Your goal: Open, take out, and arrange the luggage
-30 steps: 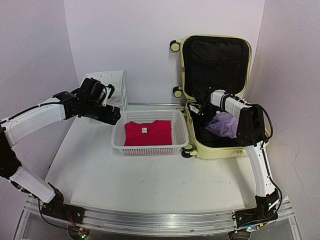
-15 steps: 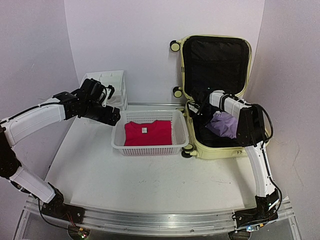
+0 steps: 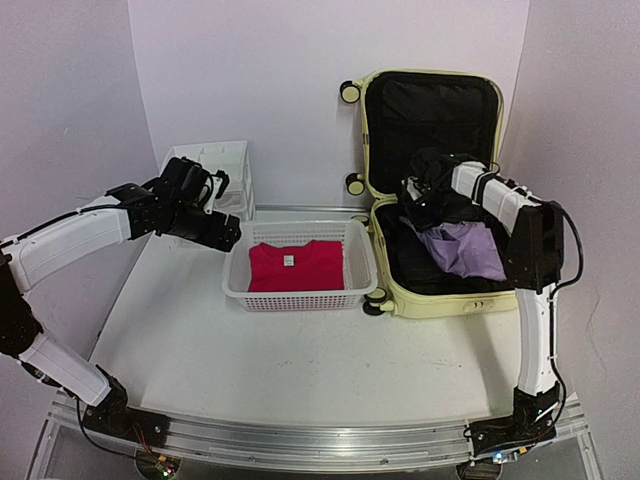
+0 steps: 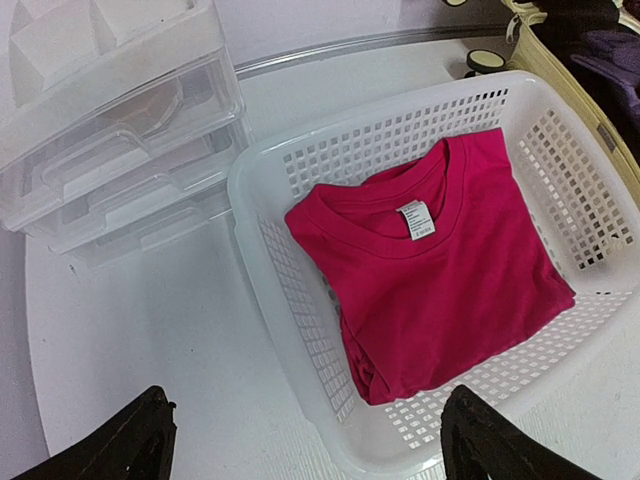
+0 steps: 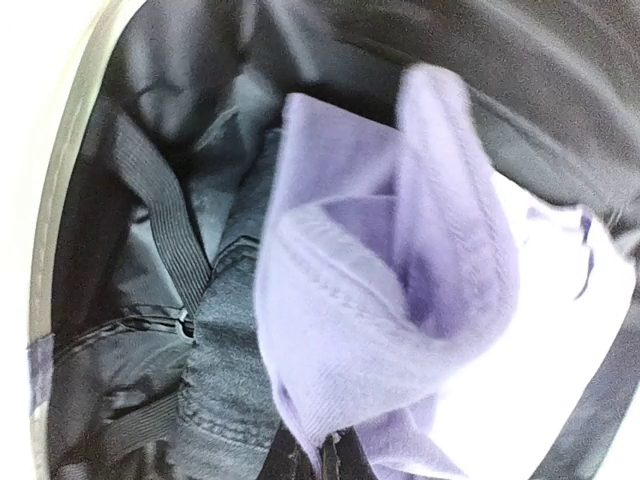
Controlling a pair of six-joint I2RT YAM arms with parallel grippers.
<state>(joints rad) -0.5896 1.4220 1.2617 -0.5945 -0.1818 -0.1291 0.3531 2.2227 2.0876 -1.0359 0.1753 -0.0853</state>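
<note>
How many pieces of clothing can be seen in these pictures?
3: a red T-shirt in the white basket; a lilac garment in the luggage, pinched by the right gripper; dark denim beside it. More may be hidden.

Bright even light, soft shadows; right wrist view blurred, overexposed.
</note>
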